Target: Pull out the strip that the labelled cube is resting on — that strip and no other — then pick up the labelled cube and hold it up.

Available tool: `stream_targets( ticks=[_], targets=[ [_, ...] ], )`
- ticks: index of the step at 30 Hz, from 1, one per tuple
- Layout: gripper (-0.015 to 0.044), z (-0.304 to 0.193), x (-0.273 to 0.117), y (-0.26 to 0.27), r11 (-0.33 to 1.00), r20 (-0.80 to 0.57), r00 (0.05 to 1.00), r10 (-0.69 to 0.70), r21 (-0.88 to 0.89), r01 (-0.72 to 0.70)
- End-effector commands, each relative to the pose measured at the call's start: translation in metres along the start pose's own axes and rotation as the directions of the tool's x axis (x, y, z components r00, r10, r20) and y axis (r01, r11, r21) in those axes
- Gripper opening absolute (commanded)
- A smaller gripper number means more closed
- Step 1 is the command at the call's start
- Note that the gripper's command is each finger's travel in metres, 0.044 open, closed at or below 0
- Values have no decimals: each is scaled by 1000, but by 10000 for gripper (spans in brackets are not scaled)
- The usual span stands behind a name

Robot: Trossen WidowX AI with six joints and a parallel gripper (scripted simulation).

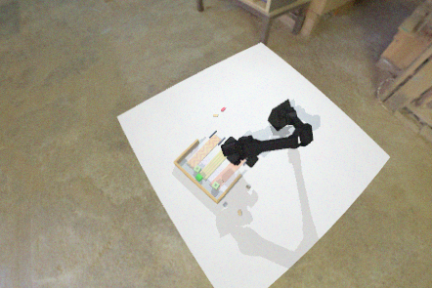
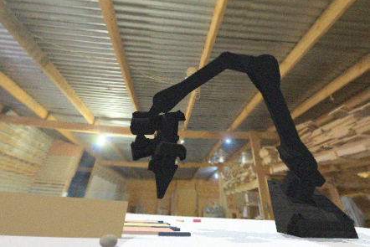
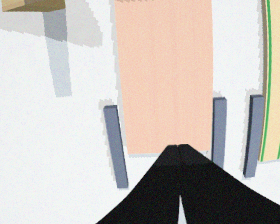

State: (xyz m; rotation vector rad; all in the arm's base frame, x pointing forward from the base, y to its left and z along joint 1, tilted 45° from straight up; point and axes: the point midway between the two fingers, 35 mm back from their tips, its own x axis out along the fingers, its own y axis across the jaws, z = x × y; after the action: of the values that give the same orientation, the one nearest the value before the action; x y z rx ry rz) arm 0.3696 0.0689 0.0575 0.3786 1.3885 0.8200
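Observation:
My gripper [image 2: 160, 198] [image 3: 177, 155] is shut and empty. It points down above the near end of the plain pink strip [image 1: 226, 177] [image 3: 166, 75]. The striped strip [image 1: 213, 165] [image 3: 277, 75] lies beside it, and the zigzag strip [image 1: 203, 152] is farther over. A pale green cube [image 1: 216, 185] with a dark mark is at the pink strip's far end. Another pale green cube [image 1: 197, 168] is near the far ends of the striped and zigzag strips. A bright green cube [image 1: 199, 177] is at the striped strip's far end. The cube markings are too small to read.
A wooden wall [image 1: 195, 182] [image 2: 63, 216] encloses three sides around the strips. Dark blue-grey bars [image 3: 116, 146] [image 3: 219, 131] [image 3: 253, 135] flank the near strip ends. A red piece [image 1: 223, 109] [image 2: 197, 220], a yellowish piece [image 1: 215, 115] and a tan piece [image 1: 239, 212] lie outside the wall.

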Motion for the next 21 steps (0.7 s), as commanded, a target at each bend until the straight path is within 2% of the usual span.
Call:
stream_targets(
  ticks=[1,21],
  targets=[
    [0,-1,8,-1,1000,-3,1000,-2,8,2],
    [0,-2,41,0,1000,-2,1000,0,7,0]
  ],
)
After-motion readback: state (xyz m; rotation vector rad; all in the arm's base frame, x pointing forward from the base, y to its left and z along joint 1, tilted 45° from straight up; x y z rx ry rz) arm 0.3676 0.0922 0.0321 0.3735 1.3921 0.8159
